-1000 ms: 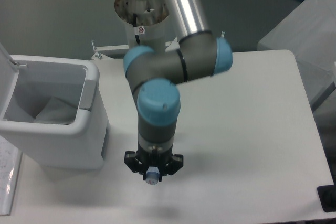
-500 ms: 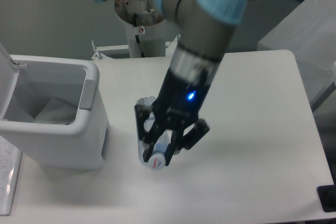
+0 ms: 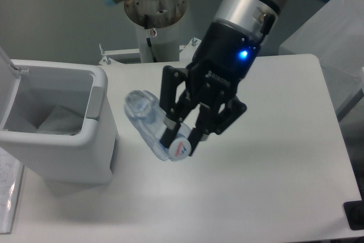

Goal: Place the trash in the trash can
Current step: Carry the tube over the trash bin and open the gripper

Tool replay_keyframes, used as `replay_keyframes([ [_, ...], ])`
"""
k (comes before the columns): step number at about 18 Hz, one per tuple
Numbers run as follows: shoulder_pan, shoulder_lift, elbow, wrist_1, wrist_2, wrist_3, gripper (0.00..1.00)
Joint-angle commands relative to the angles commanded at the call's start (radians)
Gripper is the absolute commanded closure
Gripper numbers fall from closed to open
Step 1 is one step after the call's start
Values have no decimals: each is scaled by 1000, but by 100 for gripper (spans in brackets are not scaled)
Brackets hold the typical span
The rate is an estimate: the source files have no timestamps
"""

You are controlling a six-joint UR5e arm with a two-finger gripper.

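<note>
My gripper is shut on the slim clear plastic bottle, near its white cap. The bottle hangs tilted in the air above the table, its base pointing up and left toward the trash can. The white trash can stands at the left with its lid open; a crumpled clear wrapper lies inside it. The bottle's base is a short way right of the can's right rim.
The white table stretches right and forward of the gripper. The arm's base stands behind the table's far edge. A sheet of paper lies at the front left. A dark object sits at the table's front right corner.
The gripper has lifted the bottle off the table and carried it up and toward the camera. The wrist has tilted, so the bottle now points up-left toward the can.
</note>
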Motion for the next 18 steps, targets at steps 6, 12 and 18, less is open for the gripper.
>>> replay_keyframes([
  [6,-80,9,-41,8,-8,-72,100],
  [12,-186,20,-132,123,1,32,100],
  [18,-252,115,-215,124,3,278,100],
])
